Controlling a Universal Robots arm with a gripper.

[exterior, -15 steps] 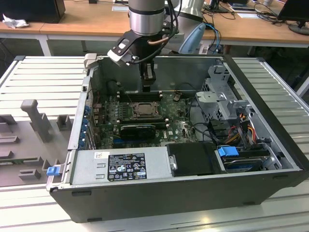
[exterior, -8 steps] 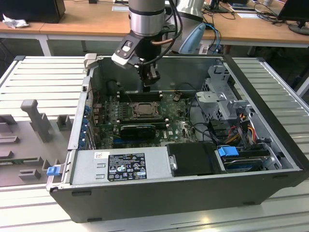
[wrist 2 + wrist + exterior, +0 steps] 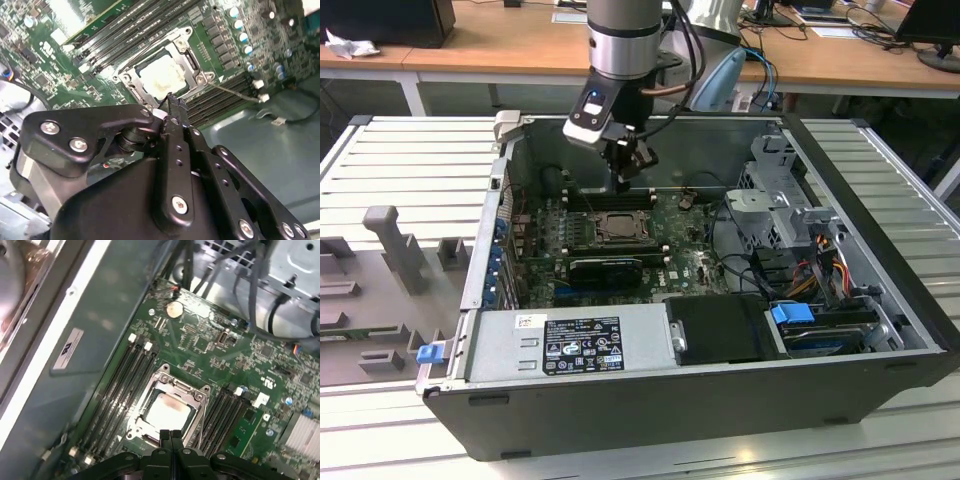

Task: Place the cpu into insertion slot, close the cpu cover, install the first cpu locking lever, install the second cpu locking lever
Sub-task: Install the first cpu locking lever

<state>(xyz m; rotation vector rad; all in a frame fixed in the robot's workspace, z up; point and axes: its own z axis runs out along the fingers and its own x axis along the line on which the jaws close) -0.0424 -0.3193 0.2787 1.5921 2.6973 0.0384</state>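
the cpu (image 3: 167, 412) sits flat in the slot (image 3: 152, 392), framed by the cover (image 3: 186, 385), a light, stiff, fragile chip likely best held by its edges, while the clenched, empty gripper (image 3: 171, 434) hovers at the cover's rim.

So around my claw (image 3: 626, 183) it's the usual open tower case (image 3: 670, 410): the green motherboard (image 3: 690, 262) sits under it, rows of long black memory slots (image 3: 117, 390) run on both sides below the tip, and a coin battery (image 3: 173, 309) sits further out on the board. Toward the exterior view's right of my claw there's the metal drive cage (image 3: 775, 190) with a tangle of cables (image 3: 820, 258), and nearer the camera than my claw lie the black expansion card (image 3: 605, 268) and the grey power supply (image 3: 570, 340). Well off to the exterior view's left, a grey moulded fixture (image 3: 390, 245) rests on the slatted table (image 3: 410, 150).
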